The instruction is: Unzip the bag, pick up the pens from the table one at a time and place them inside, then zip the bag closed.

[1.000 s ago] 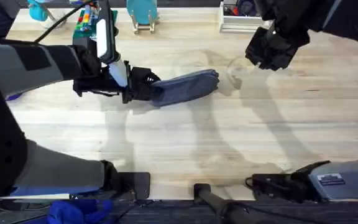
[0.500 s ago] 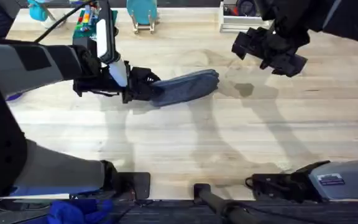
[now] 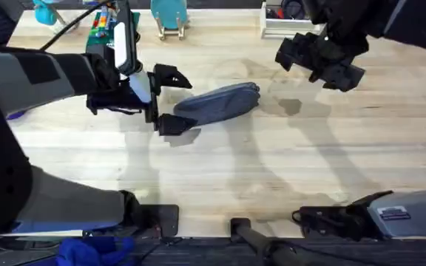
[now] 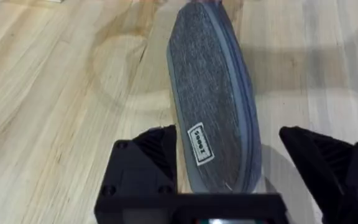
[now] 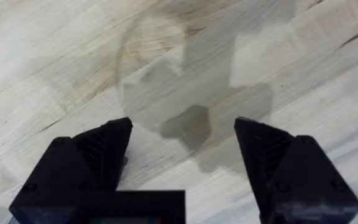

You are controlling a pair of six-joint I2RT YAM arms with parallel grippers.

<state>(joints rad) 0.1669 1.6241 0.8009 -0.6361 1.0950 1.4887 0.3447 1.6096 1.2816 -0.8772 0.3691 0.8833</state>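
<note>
The blue-grey bag lies slanted on the table, and its zipper looks closed. My left gripper is open, one finger on each side of the bag's near-left end without gripping it. In the left wrist view the bag runs away from the left gripper, with a small white label on its side. My right gripper hovers open to the right of the bag, holding nothing. Beneath the right gripper there is only bare wood and its own shadow. The pens are out of view.
Along the far edge stand a teal stand, a colourful block set and a white tray. Both arm bases sit at the near edge. Bare wood stretches in front of the bag.
My left gripper has opened and let go of the bag's left end. The bag stays put. The right gripper turned and spread its fingers.
</note>
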